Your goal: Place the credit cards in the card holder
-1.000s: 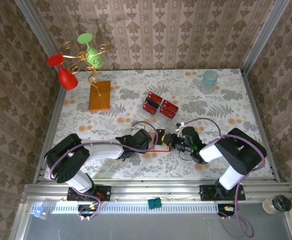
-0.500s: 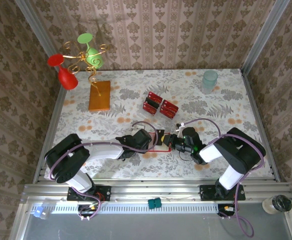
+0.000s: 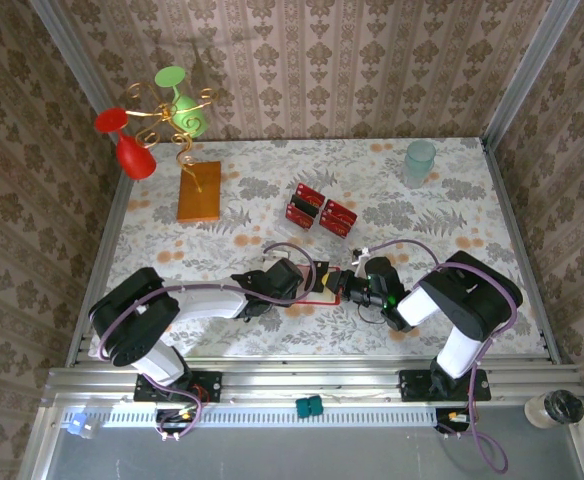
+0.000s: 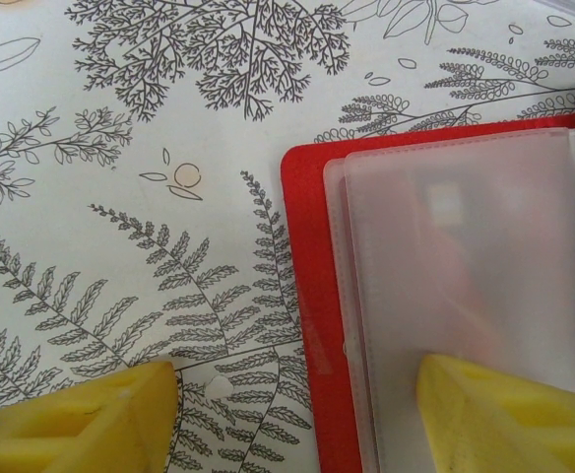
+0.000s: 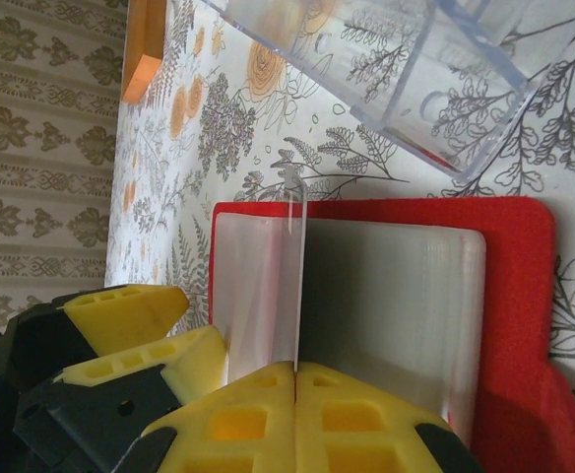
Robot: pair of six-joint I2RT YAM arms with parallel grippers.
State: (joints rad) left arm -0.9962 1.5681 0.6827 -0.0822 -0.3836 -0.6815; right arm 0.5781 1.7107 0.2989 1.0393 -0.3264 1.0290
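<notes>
1. Over the last second the right gripper [image 5: 297, 370] has edged a little toward the card holder [image 3: 321, 291] and the left gripper [image 4: 297, 389]. Its forearm has swung slightly with it. The cards in the container have not moved.
2. The card holder lies open and flat on the fern-print tablecloth [image 4: 120, 197], its clear pockets facing up.
3. The left gripper's jaws stand wide apart and hold nothing. One yellow finger [image 4: 504, 414] rests on the holder's clear pocket, and the other sits on the cloth just beside the holder's red edge.
4. The right gripper's jaws are pressed together on a black credit card. The card stands upright, edge-on to the right wrist camera, above the holder's pockets.
5. The other credit cards [image 3: 319, 210] stand in a small cluster in the clear plastic container beyond the card holder, apart from it and from both grippers.
6. The clear plastic container [image 5: 406, 79] sits just beyond the holder's far edge.
7. An orange-brown slab [image 3: 199, 191] lies well away from the holder, toward the far left. Behind it is a gold wire stand carrying a red goblet [image 3: 124, 140] and a green goblet [image 3: 184, 110].
8. A pale blue-green cup [image 3: 420, 160] stands far from the holder, toward the far right corner.
</notes>
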